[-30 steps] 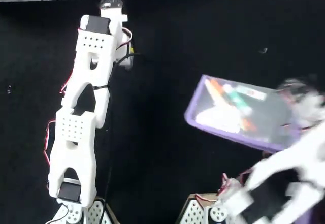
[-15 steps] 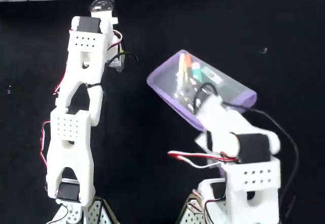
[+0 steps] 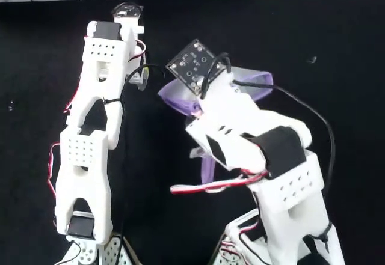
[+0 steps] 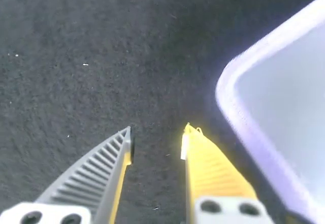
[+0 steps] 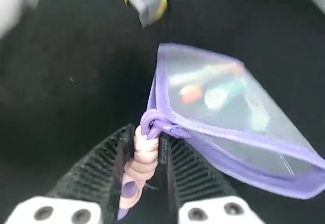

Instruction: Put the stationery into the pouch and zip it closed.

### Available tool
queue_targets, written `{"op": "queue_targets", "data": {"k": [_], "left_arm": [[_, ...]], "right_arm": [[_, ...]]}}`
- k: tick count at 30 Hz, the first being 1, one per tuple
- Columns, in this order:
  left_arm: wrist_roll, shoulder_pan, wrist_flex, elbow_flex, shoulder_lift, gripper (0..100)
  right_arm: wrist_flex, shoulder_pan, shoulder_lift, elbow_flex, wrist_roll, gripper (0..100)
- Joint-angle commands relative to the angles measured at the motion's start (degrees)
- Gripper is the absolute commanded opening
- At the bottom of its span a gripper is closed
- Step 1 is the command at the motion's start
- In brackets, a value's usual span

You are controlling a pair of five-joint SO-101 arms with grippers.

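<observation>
– Swinging over toward the left arm, that translucent purple-edged pouch (image 5: 223, 107)? A second ago it was out at the right of the black surface (image 3: 337, 36).

– Yes. Half a second ago it was mid-surface, and now it hangs just beside the left pincer (image 4: 157, 132), with its purple rim right next to the yellow finger in the left wrist view. From above, the white right arm (image 3: 240, 133) has come across and covers most of it.

– Is the stationery in?

– The coloured pens and markers (image 5: 213, 94) show through the clear wall, bunched at the end away from the grip. So loading looks finished, I'd say.

– What is holding it?

– The right pincer (image 5: 144, 135), clamped on the pink pull cord (image 5: 142, 158) and the gathered purple corner. The pouch dangles from that point.

– And the left one?

– Its fingers are spread, with nothing between them, and it hovers over bare surface. That arm has barely moved in the last second.

– So what does the shift mean?

– Probably a hand-up for zipping: the pouch was brought within reach so the left can pin the body while the right draws the pull. I can't tell how far the zip is already shut.
</observation>
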Motion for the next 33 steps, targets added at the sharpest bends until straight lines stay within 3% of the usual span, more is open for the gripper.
{"op": "queue_targets", "data": {"k": [1,9,19,24,30,33], "left_arm": [[-2.7,0.5,0.6,-1.0,-1.8,17],[-3.3,2.5,0.6,3.0,-10.5,17],[-3.3,4.4,-2.6,27.5,-38.9,17],[-3.3,4.4,-13.5,50.0,-57.1,17],[-3.7,4.0,-38.2,78.7,-78.7,17],[-8.1,4.5,-47.2,90.1,-87.7,17]], "right_arm": [[-0.3,-3.1,-0.7,-4.3,-1.8,1.1],[-0.4,-3.2,-2.3,-3.8,-1.8,1.1],[-0.5,1.2,-2.6,-4.2,-1.8,1.1],[-0.5,1.5,-2.6,-4.3,-1.8,1.1],[-1.3,1.5,-2.5,-4.2,-1.8,1.1],[-1.3,1.5,-2.6,-4.3,-1.8,1.1]]}}
